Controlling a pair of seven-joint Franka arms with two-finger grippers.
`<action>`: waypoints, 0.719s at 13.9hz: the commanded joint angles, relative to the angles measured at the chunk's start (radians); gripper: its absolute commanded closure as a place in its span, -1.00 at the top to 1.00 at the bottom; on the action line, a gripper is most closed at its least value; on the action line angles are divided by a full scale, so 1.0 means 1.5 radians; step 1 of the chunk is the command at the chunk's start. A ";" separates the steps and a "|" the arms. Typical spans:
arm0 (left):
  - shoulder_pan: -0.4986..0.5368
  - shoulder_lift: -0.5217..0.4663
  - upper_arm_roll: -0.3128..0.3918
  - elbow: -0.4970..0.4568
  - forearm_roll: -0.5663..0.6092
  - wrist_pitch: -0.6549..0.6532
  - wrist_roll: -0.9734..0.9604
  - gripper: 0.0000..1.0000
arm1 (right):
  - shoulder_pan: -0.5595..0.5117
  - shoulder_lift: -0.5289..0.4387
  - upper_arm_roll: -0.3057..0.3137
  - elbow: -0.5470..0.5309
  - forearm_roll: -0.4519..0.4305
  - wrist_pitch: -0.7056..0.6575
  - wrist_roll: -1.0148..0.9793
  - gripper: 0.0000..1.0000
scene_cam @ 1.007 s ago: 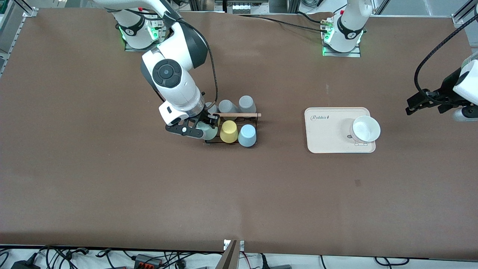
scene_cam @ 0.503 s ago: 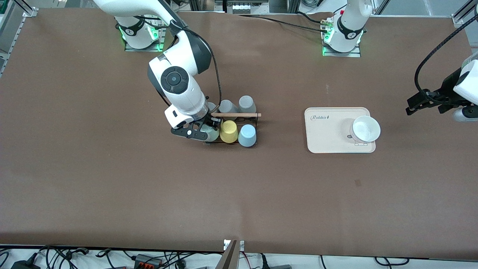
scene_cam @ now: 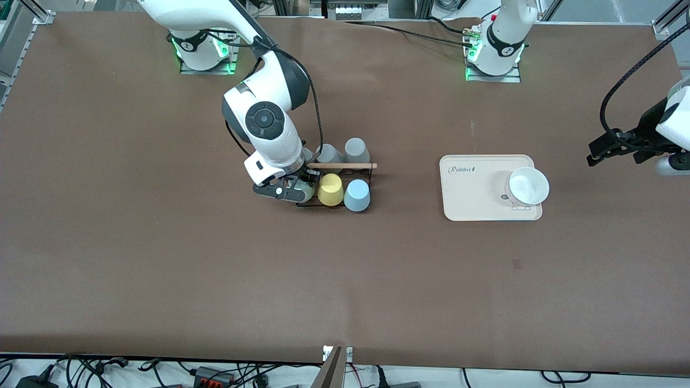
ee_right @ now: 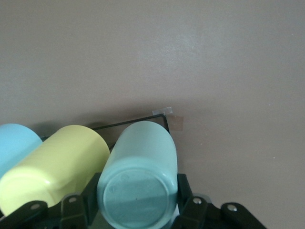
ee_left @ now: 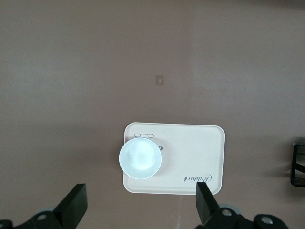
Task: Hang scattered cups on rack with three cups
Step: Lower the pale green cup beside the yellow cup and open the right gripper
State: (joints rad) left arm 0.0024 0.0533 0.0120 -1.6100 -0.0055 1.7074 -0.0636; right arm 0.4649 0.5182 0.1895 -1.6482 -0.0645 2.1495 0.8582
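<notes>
My right gripper [scene_cam: 302, 186] is shut on the pale sage green cup [ee_right: 140, 179], upside down, at the rack's [scene_cam: 334, 186] end toward the right arm, beside the yellow cup [scene_cam: 330, 189]. In the front view only a sliver of the green cup [scene_cam: 307, 189] shows under the gripper. The light blue cup [scene_cam: 357, 195] hangs upside down on the rack beside the yellow cup, also seen in the right wrist view [ee_right: 14, 143]. The rack is black wire with a wooden rod [scene_cam: 342, 166] on top. My left gripper [ee_left: 140, 210] is open and empty, waiting high past the left arm's end of the cream tray.
Three grey cups [scene_cam: 356, 147] hang upside down on the far side of the rack. A cream tray [scene_cam: 469, 199] holds a white bowl [scene_cam: 528, 186] toward the left arm's end. Bare brown table surrounds them.
My right gripper has moved toward the rack with the green cup, bringing it in next to the yellow cup. The left arm has not moved.
</notes>
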 commanded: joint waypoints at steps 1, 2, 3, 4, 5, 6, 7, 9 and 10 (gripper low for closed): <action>0.005 -0.006 -0.003 -0.001 0.010 0.000 0.013 1.00 | 0.006 -0.005 -0.004 -0.005 -0.011 0.006 0.016 0.28; 0.005 -0.006 -0.003 -0.001 0.010 0.000 0.013 1.00 | 0.006 -0.005 -0.004 -0.004 -0.011 0.008 0.016 0.86; 0.005 -0.006 -0.003 0.002 0.010 -0.004 0.013 1.00 | 0.006 -0.005 -0.004 -0.004 -0.010 0.008 0.016 1.00; 0.005 -0.007 -0.004 0.002 0.010 -0.014 0.012 1.00 | 0.006 -0.005 -0.004 -0.002 -0.010 0.008 0.016 1.00; 0.005 -0.007 -0.006 0.004 0.010 -0.027 0.012 1.00 | 0.005 -0.007 -0.004 0.001 -0.010 0.006 0.015 1.00; 0.004 -0.007 -0.011 0.004 0.011 -0.030 0.011 1.00 | 0.003 -0.011 -0.004 0.006 -0.009 0.008 0.010 1.00; 0.003 -0.007 -0.014 0.004 0.011 -0.030 0.006 1.00 | -0.001 -0.016 -0.005 0.014 -0.006 0.002 0.002 1.00; 0.004 -0.008 -0.011 0.004 0.005 -0.023 0.006 1.00 | -0.024 -0.053 -0.006 0.018 0.001 -0.020 -0.002 1.00; 0.005 -0.008 -0.009 0.004 -0.001 -0.018 0.004 1.00 | -0.042 -0.077 -0.006 0.018 0.001 -0.039 -0.004 1.00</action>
State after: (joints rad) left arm 0.0013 0.0526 0.0001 -1.6099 -0.0054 1.6830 -0.0640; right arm 0.4481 0.4795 0.1776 -1.6150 -0.0646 2.1451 0.8592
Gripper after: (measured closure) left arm 0.000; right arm 0.000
